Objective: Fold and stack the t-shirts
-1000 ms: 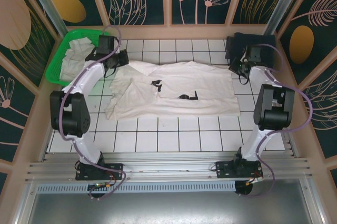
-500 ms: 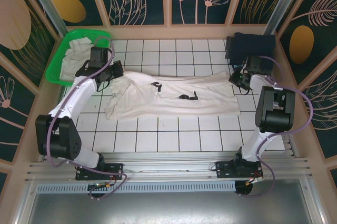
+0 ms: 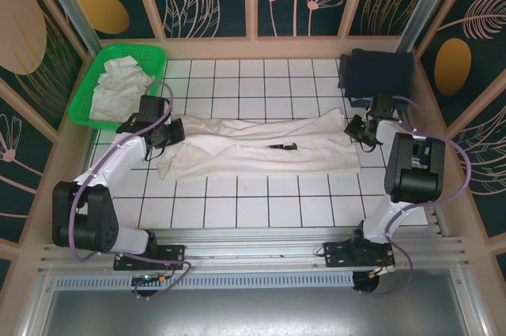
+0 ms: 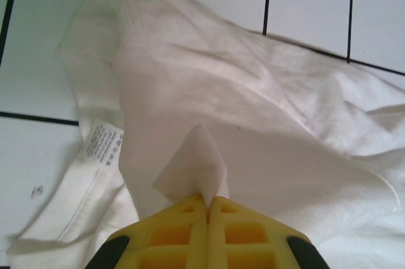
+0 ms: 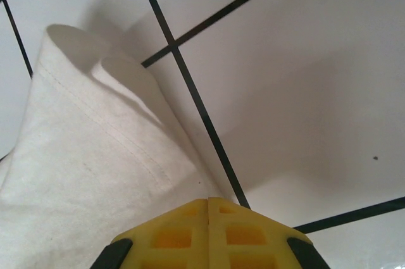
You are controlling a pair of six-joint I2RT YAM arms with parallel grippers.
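Where the t-shirt (image 3: 261,145) lies: mid-table on the white tiles (image 3: 237,209), stretched left to right as a narrow band.
Cloth: white with a black print, soft, creased; stitched hem, printed label (image 4: 104,144) sewn at one edge.
Left gripper (image 4: 207,200): yellow jaws pressed together on a pinched peak of shirt.
Right gripper (image 5: 208,200): jaws together, nipping the hemmed corner.
Change: a second ago it lay spread wider; its far edge has come nearer.

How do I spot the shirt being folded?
Find the white tiled table. Across its middle lies a long white t-shirt, its ends held by the left end effector and the right end effector. Other white shirts sit crumpled in the green basket; dark ones lie stacked at the back right.
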